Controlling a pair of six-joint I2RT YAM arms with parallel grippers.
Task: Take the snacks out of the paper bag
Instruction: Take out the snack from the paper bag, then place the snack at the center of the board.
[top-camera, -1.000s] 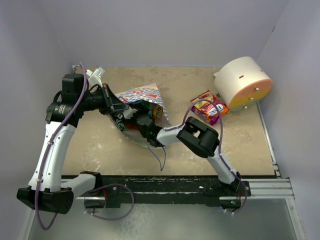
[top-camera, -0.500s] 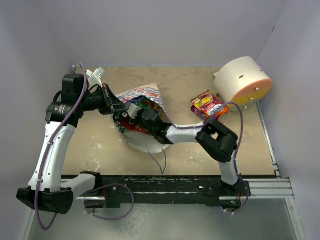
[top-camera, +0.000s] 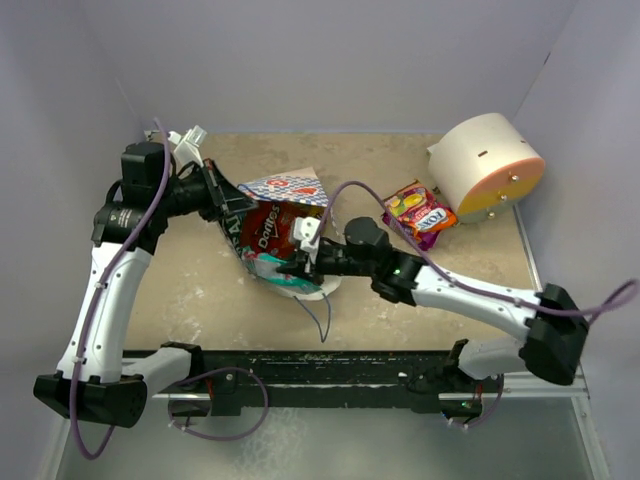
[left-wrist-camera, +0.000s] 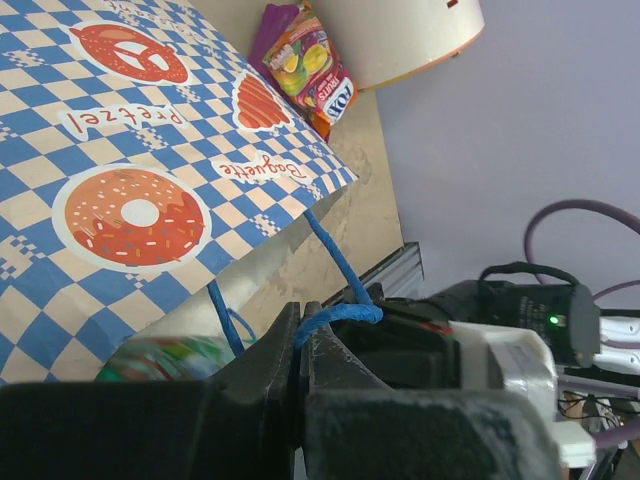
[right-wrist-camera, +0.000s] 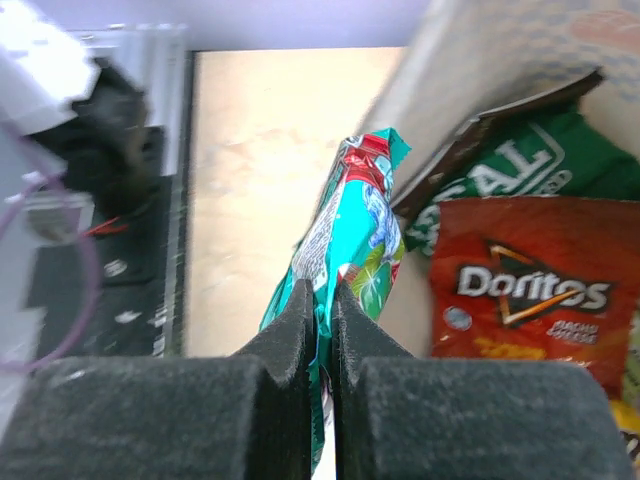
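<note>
Pinched teal packet (right-wrist-camera: 358, 232) by its thin edge in right gripper (right-wrist-camera: 320, 295), frame centre — likely light, slick, crushable. Clamped blue string handle (left-wrist-camera: 340, 313) of paper bag (left-wrist-camera: 130, 130) in left gripper (left-wrist-camera: 302, 318).

right gripper (right-wrist-camera: 320, 330) pinched teal candy bag (right-wrist-camera: 350, 240) | red chip bag (right-wrist-camera: 525, 295) beside | green chip bag (right-wrist-camera: 560, 160) behind

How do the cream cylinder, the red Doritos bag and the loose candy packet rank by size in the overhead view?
1. cream cylinder: clearly largest.
2 and 3. red Doritos bag and candy packet: they look about alike. The Doritos bag is partly hidden inside the paper bag, so I won't rank them.
</note>
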